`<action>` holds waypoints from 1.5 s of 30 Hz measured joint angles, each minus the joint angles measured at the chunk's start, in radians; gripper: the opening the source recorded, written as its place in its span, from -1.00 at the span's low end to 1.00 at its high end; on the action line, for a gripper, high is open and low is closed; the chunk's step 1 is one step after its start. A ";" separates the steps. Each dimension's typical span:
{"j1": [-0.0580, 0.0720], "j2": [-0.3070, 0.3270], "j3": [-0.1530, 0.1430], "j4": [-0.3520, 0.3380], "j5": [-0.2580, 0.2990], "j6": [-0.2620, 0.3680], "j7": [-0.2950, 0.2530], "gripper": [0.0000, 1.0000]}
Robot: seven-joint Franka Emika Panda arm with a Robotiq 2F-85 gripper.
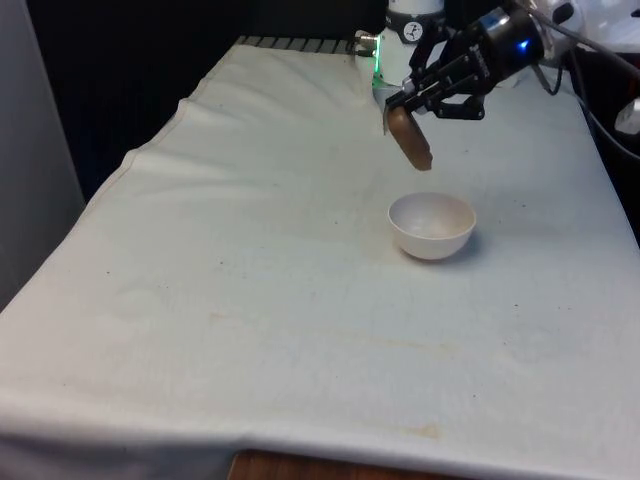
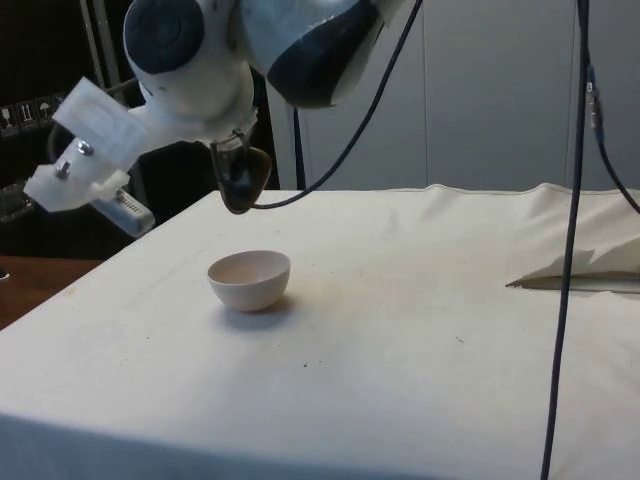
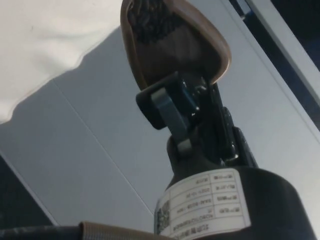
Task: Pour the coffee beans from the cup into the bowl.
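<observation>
A brown cup (image 1: 409, 138) hangs tilted on its side in the air, above and slightly behind the white bowl (image 1: 432, 225). My gripper (image 1: 420, 100) is shut on the brown cup at its rim. In the side view the brown cup (image 2: 245, 180) sits just above the white bowl (image 2: 250, 279), which looks empty inside. The wrist view looks into the brown cup (image 3: 172, 50), where dark coffee beans (image 3: 147, 22) lie heaped at its deep end, with one finger (image 3: 167, 107) pressed inside the wall.
The white cloth (image 1: 250, 300) has a raised fold (image 2: 580, 270) at the side view's right. Black cables (image 2: 570, 200) hang down from the arm across the side view.
</observation>
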 measured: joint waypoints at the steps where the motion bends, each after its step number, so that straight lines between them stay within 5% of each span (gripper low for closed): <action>1: 0.001 0.003 0.005 0.003 -0.005 -0.009 0.002 -1.00; 18: 0.004 0.070 0.077 0.033 -0.104 -0.158 0.034 -1.00; 36: 0.002 0.108 0.082 0.027 -0.212 -0.222 0.044 -1.00; 45: 0.008 0.120 0.122 0.026 -0.244 -0.285 0.042 -1.00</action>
